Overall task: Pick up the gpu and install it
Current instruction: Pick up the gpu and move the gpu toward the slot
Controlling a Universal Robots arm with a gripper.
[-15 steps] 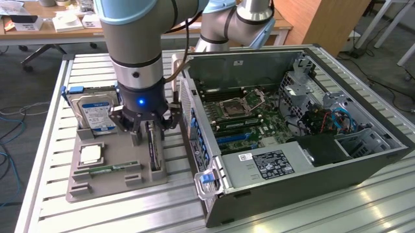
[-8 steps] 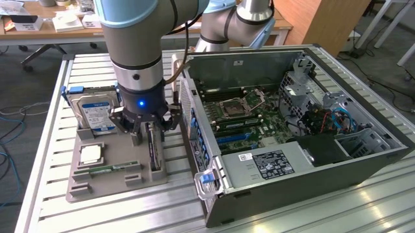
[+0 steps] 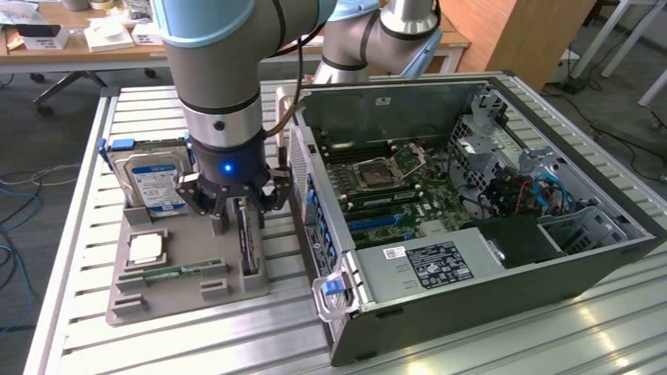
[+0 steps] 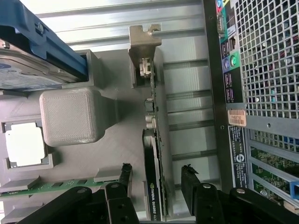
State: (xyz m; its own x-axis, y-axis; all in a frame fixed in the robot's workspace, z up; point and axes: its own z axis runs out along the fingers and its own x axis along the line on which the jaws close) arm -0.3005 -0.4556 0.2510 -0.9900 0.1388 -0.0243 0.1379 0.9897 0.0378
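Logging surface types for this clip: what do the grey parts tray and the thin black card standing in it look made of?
Grey parts tray: matte plastic, likely 3D-printed; fine layer texture shows on its raised block. Thin black card: circuit board under a smooth black cover with white lettering, probably plastic.

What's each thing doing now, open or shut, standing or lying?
Black two-fingered gripper: open, straddling the card, not gripping.
Thin flat black gpu card: standing on edge in the grey tray.
Silver hard drive with blue-white label: standing in the tray.
Narrow green memory stick: standing on its long edge in the tray.
Square silver chip: lying flat.
Dark grey computer case: side open.
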